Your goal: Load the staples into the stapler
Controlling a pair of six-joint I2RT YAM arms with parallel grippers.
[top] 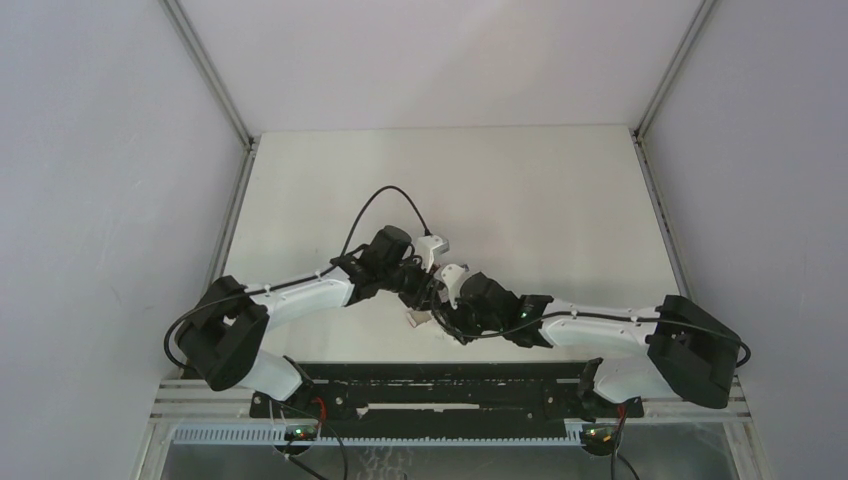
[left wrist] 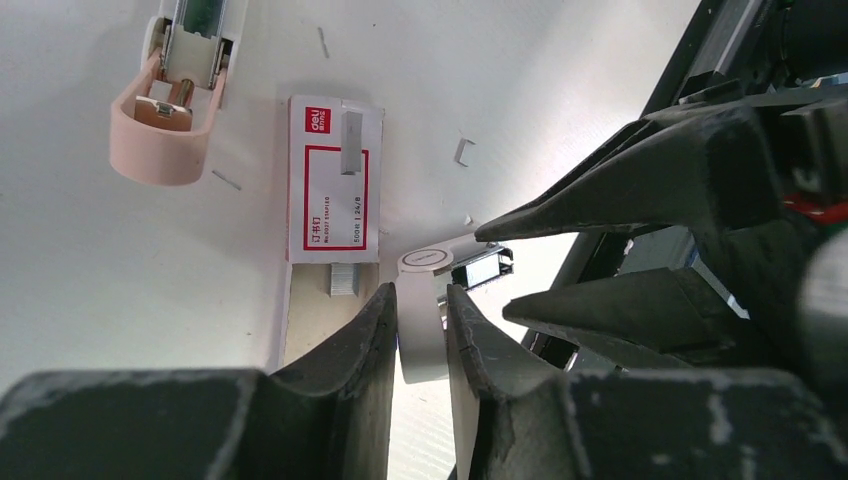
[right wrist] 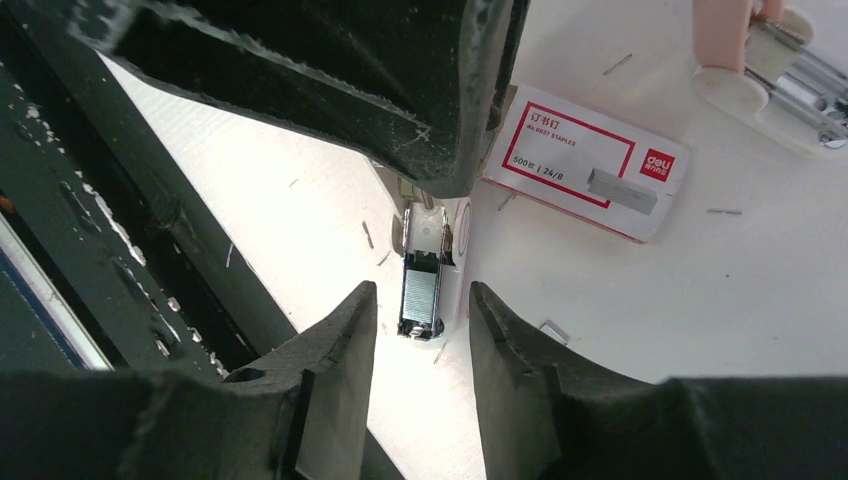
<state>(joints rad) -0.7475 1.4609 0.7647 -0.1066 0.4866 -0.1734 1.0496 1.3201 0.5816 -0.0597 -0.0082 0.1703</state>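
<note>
1. The left gripper (left wrist: 420,300) is clamped on a white stapler piece (left wrist: 421,350), a finger pressed to each side. It is close to the middle of the near edge of the table (top: 520,190). I cannot tell whether the piece rests on the surface or hangs just above it.
2. A metal channel (right wrist: 425,235) runs along that piece, and a row of staples (right wrist: 421,292) sits at its open end.
3. The right gripper (right wrist: 422,305) stands spread, one finger on each side of the channel's end. Bare table shows in both gaps, so it grips nothing.
4. The two grippers crowd nose to nose. From the right wrist, the dark bulk of the left one hides the rest of the held piece.
5. Just beside them a red-and-white staple box (left wrist: 330,190) lies flat, with a strip of staples (left wrist: 340,278) poking from its open end.
6. Beyond the box, well apart from the held piece, a pink-ended stapler part (left wrist: 160,150) with its own metal insert lies on the table.
7. Loose staples (left wrist: 462,150) are scattered around the box.
8. A black rail (top: 440,385) runs along the near edge, just on the near side of the grippers.
</note>
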